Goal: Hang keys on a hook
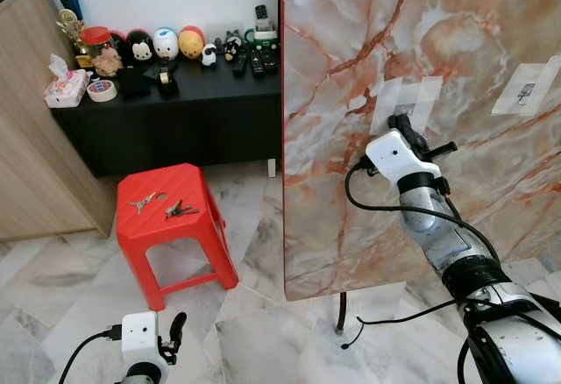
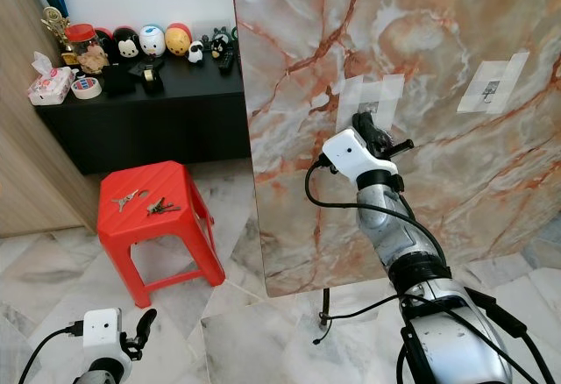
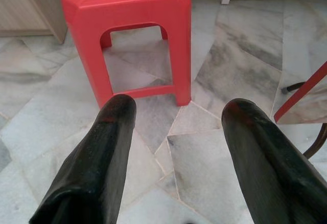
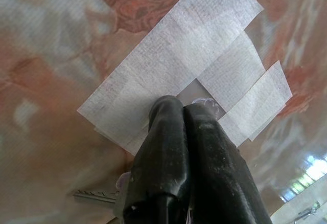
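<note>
My right gripper (image 1: 403, 126) is raised against the upright marble board (image 1: 351, 42), its tips at a hook (image 1: 405, 108) fixed there with white tape (image 4: 153, 81). Its fingers (image 4: 168, 132) are shut on a set of keys; one key (image 4: 97, 196) pokes out beneath them and another part (image 1: 443, 148) sticks out sideways. A second taped hook (image 1: 529, 88) sits further right on the board. Two more key bunches (image 1: 142, 201) (image 1: 180, 210) lie on a red stool (image 1: 202, 226). My left gripper (image 1: 175, 327) hangs low and open over the floor, nothing between its fingers (image 3: 102, 152).
A black sideboard (image 1: 175, 112) against the back wall carries toy figures, remotes, tape and a tissue box (image 1: 66, 88). A wooden cabinet (image 1: 26, 138) stands to the left. The board's stand leg (image 1: 340, 314) is on the tiled floor, and a loose cable (image 1: 386, 321) hangs above it.
</note>
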You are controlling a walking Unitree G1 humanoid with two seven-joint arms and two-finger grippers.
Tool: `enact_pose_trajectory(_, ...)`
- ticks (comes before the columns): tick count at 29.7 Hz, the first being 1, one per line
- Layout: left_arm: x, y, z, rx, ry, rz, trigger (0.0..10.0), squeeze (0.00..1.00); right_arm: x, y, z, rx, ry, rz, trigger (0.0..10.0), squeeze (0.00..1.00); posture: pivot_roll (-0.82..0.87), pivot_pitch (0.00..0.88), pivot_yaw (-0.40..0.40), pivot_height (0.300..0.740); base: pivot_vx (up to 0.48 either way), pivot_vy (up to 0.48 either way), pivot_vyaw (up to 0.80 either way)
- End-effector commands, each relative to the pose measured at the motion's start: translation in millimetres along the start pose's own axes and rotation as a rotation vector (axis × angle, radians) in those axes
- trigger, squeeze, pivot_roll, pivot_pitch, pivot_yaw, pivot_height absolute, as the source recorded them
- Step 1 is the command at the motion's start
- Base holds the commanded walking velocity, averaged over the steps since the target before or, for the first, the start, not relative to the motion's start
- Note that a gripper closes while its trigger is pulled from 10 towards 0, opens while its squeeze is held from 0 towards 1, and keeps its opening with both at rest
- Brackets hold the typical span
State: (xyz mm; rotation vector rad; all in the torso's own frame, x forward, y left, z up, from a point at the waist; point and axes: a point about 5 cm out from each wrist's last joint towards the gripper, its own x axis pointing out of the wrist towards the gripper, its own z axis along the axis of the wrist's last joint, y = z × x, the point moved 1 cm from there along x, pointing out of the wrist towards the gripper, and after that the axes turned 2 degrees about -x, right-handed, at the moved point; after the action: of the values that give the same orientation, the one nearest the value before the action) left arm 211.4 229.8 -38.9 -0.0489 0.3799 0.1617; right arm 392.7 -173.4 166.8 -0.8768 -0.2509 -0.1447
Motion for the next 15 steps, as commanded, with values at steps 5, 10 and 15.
enact_pose_trajectory(5, -0.4, -0.9, -0.8, 0.0, 0.001, 0.0, 10.0, 0.0, 4.5, -0.5, 1.3, -0.028, 0.007, 0.033, 10.0, 0.0, 0.04, 0.07, -0.004, 0.722, 0.0, 0.0, 0.0)
enact_pose_trajectory(10, -0.5, -0.8, -0.9, 0.0, 0.001, 0.001, 10.0, 0.0, 4.5, 0.9, -1.0, -0.04, 0.023, 0.05, 10.0, 0.0, 0.04, 0.07, -0.004, 0.722, 0.0, 0.0, 0.0)
enact_pose_trajectory(15, -0.5, -0.6, -1.1, 0.001, 0.003, 0.002, 10.0, 0.0, 4.9, 1.3, -2.7, -0.045, 0.035, 0.061, 10.0, 0.0, 0.04, 0.071, -0.004, 0.722, 0.0, 0.0, 0.0)
